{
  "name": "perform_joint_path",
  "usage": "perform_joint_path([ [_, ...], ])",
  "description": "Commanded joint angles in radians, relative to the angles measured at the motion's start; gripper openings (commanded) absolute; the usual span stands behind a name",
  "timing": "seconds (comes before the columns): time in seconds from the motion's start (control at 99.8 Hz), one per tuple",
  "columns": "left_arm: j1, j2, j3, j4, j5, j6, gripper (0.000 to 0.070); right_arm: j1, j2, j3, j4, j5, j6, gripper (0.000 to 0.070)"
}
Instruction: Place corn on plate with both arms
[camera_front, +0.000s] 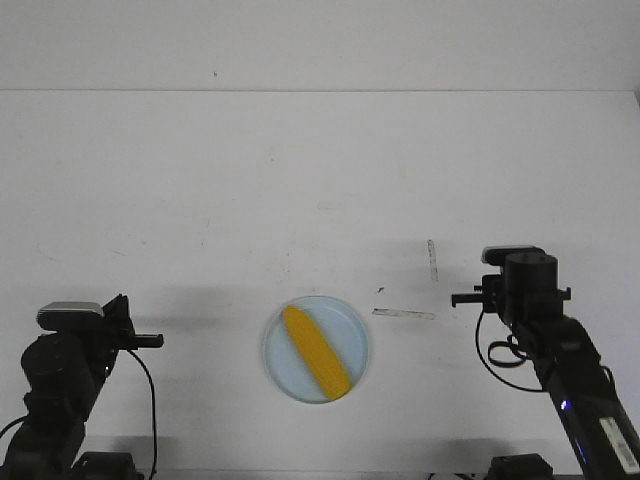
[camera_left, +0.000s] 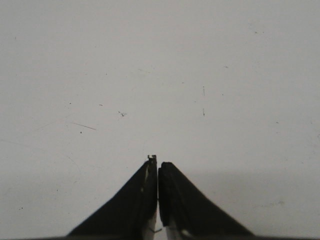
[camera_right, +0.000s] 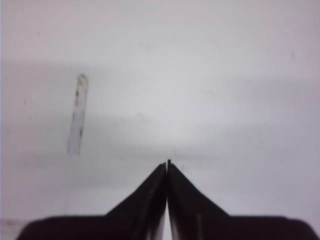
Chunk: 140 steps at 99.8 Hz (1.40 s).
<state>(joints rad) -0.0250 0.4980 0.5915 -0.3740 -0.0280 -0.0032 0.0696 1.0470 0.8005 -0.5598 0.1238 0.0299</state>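
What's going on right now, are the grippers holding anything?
Left gripper shut, empty. Right gripper shut, empty. Corn lying on plate, both arms clear of it. Nothing in the way.

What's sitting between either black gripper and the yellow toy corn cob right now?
Only a thin strip on the table, on the right gripper's side. The yellow toy corn cob already lies on the round pale-blue plate; white table separates it from the shut left gripper and right gripper.

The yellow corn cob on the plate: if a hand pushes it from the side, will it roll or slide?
The smooth, tapered yellow corn cob is rounded, so it would probably roll, curving toward its thinner end. Its glossy surface suggests it may slip in a grip. The low rim of the round pale-blue plate would likely stop only a gentle roll.
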Motion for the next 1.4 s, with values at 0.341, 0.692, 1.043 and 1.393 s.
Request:
perform_joint_path([
  [0.341,-0.002,0.004,0.006,0.010,-0.003,-0.005,0.0000,-0.001,-0.543,-0.177,-0.026,-0.003,-0.006,0.0004],
  [0.692,-0.002,0.004,0.006,0.009,-0.003,-0.005,0.0000,-0.001,-0.895,-0.177,-0.054,-0.003,-0.005,0.0004],
  [1.043,-0.002,-0.003,0.006,0.014,-0.003,-0.005,0.0000,-0.001,-0.929,-0.177,-0.052,-0.002,-0.005,0.0004],
  [1.393,-0.002,-0.018,0.006,0.017,-0.003,-0.005,0.0000,-0.001,-0.929,-0.177,-0.052,-0.002,-0.005,0.0004],
])
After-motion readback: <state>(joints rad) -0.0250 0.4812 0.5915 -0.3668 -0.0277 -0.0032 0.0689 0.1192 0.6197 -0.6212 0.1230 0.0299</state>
